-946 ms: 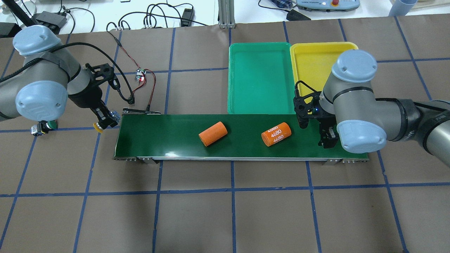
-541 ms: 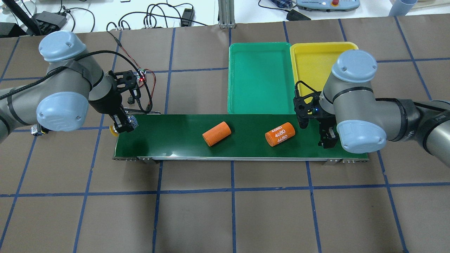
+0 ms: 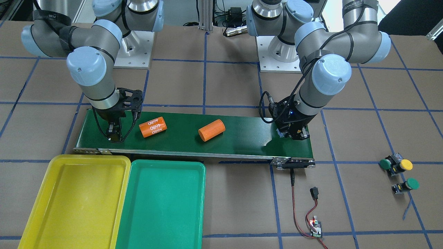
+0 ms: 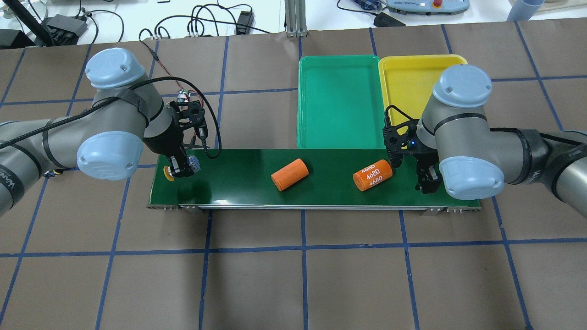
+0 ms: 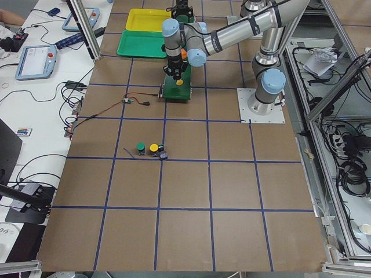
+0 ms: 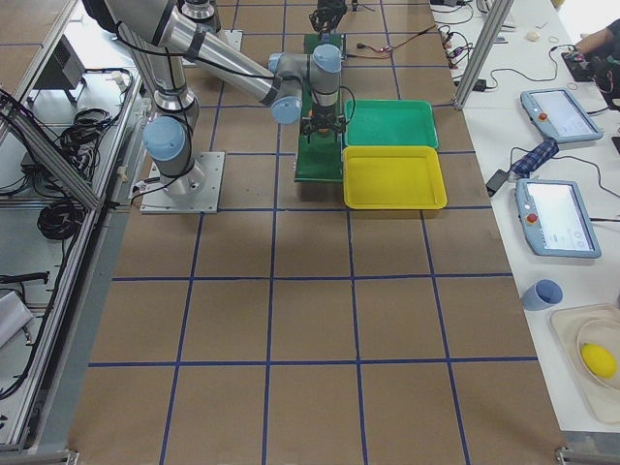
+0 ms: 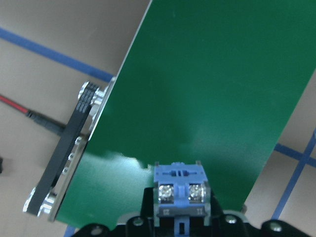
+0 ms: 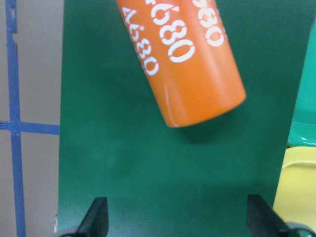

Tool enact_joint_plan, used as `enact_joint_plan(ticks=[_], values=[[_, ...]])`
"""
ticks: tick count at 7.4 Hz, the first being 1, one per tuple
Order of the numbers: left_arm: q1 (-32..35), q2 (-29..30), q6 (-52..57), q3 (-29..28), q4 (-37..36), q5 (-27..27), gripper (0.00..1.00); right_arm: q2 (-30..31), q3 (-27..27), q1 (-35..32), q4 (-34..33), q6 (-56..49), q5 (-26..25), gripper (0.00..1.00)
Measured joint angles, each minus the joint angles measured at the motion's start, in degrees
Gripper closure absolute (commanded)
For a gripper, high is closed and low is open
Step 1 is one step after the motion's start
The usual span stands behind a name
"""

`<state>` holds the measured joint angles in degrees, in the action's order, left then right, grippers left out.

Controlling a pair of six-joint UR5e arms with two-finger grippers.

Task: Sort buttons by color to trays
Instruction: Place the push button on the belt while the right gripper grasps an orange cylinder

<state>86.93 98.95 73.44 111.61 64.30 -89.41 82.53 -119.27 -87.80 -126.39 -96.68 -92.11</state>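
Left gripper [image 4: 181, 170] clamped on yellow button [image 4: 168, 174], over belt [image 4: 238, 183] end. Right gripper [image 8: 177, 202] jaws apart, orange cylinder [image 8: 182, 64] at its 12 o'clock.

Silver-grey tubular arms [image 4: 545, 151], pale-blue joint caps [image 4: 109, 155], black cables [image 4: 32, 129].

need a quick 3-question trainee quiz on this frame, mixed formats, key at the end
1. True or false: the yellow tray and the green tray both hold nothing.
2. The left gripper is shut on: A) a yellow button; B) a green button; C) an orange cylinder.
3. How many buttons lie on the table, off the conveyor belt?
Key: 1 true; 2 A; 3 three.
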Motion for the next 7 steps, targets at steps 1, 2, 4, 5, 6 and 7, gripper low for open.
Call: enact_joint_plan(ticks=[1, 2, 4, 5, 6, 7], values=[[0.3, 0.3, 0.1, 0.7, -1.1, 0.0, 1.0, 0.0, 0.0, 0.0, 0.0, 0.0, 0.0, 0.0], [0.4, 0.8, 0.2, 1.5, -2.9, 0.1, 1.0, 0.0, 0.0, 0.0, 0.0, 0.0, 0.0, 0.0], [0.5, 1.4, -0.1, 2.7, -5.3, 0.4, 0.71, 0.0, 0.0, 0.0, 0.0, 0.0, 0.0, 0.0], [0.6, 1.6, -0.7, 3.1, -5.9, 0.5, 0.56, 0.0, 0.0, 0.0, 0.0, 0.0, 0.0, 0.0], [0.6, 1.7, -1.2, 3.5, -6.4, 0.6, 0.25, 0.0, 0.0, 0.0, 0.0, 0.0, 0.0, 0.0], [0.7, 1.7, -1.4, 3.7, -6.9, 0.6, 0.24, 0.0, 0.0, 0.0, 0.0, 0.0, 0.0, 0.0]])
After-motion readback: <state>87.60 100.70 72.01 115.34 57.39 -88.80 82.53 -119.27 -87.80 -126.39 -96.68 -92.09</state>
